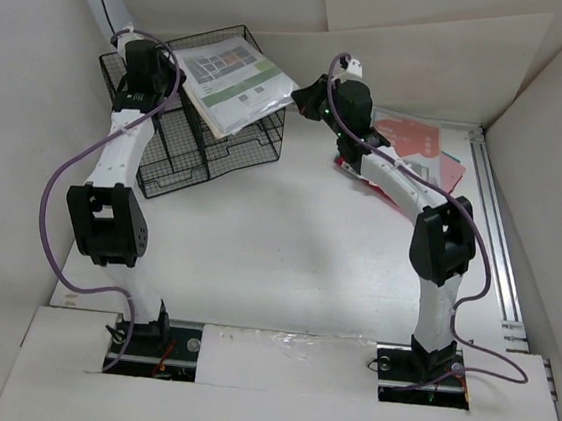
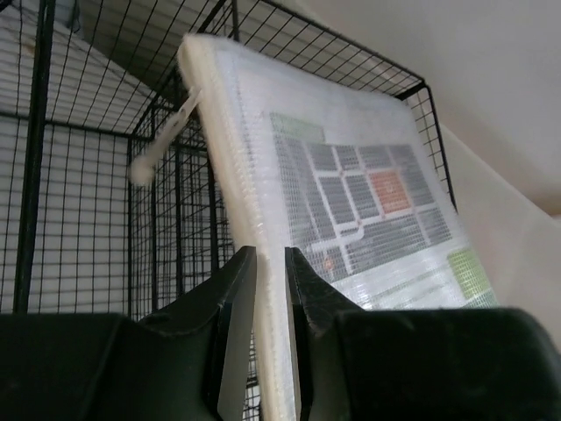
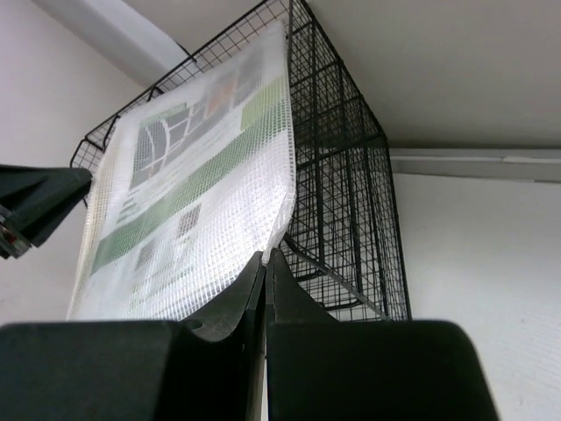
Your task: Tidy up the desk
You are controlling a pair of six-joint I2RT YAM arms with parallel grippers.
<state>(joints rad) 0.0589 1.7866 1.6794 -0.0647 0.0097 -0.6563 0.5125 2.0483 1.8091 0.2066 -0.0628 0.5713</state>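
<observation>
The left jaws clamp the edge of a mesh pouch point(image 2: 351, 202) of papers. The right jaws pinch its corner above a wire basket point(image 1: 197, 151) standing far left on the white table point(image 1: 288, 241).

Overhead view: lit softly and evenly from above, the white bench point(image 1: 288, 241) rendered grey-white, only faint diffuse shadows cast under the wire basket point(image 1: 175, 169). Left wrist view: the left jaws are recorded as dark, underexposed masses; the near edge of the mesh pouch point(image 2: 351, 202) is washed out and blurred. Right wrist view: the right jaws are likewise dark and soft, the pouch print smeared, the basket wires shown sharp.
</observation>
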